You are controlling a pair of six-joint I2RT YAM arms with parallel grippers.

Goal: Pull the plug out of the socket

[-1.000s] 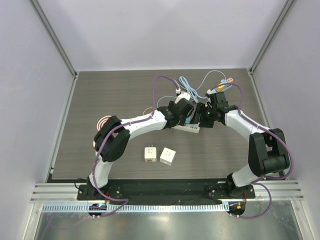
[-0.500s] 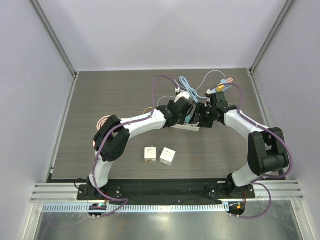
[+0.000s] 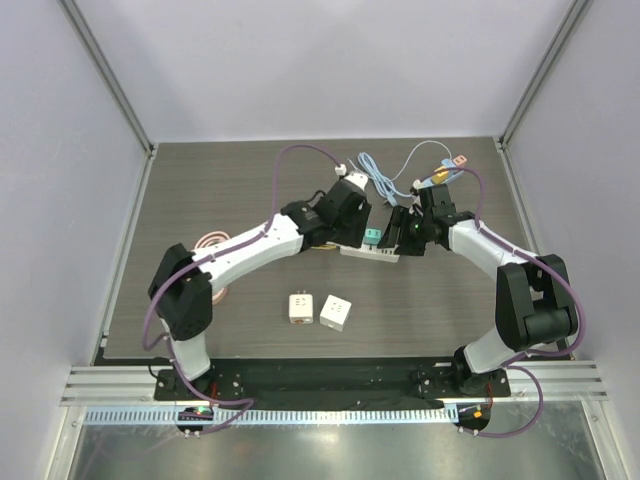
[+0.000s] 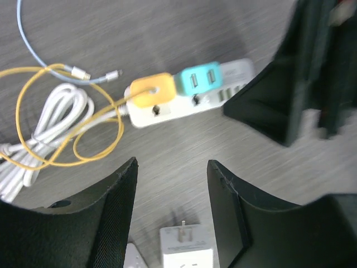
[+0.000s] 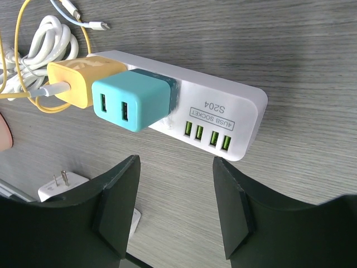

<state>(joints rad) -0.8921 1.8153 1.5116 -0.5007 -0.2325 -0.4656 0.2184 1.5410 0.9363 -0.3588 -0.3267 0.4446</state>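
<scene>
A white power strip (image 3: 372, 252) lies mid-table with a teal plug (image 3: 371, 236) and a yellow plug in it. In the right wrist view the teal plug (image 5: 131, 103) and the yellow plug (image 5: 78, 81) sit side by side in the strip (image 5: 223, 100). My right gripper (image 5: 175, 162) is open and empty just short of the strip; it shows in the top view (image 3: 398, 238) at the strip's right end. My left gripper (image 4: 172, 164) is open and empty, raised and back from the strip (image 4: 189, 106); it shows in the top view (image 3: 352, 232).
Two loose white adapters (image 3: 299, 308) (image 3: 335, 312) lie in front of the strip; one (image 4: 187, 248) shows below my left fingers. A white cable coil (image 4: 50, 120) and a yellow cable loop (image 4: 67, 134) lie left of the strip. More cables (image 3: 400, 180) lie behind.
My left arm swung its elbow left, and its gripper drew back up and left off the plugs. The teal plug now shows in the strip. The right arm stayed.
</scene>
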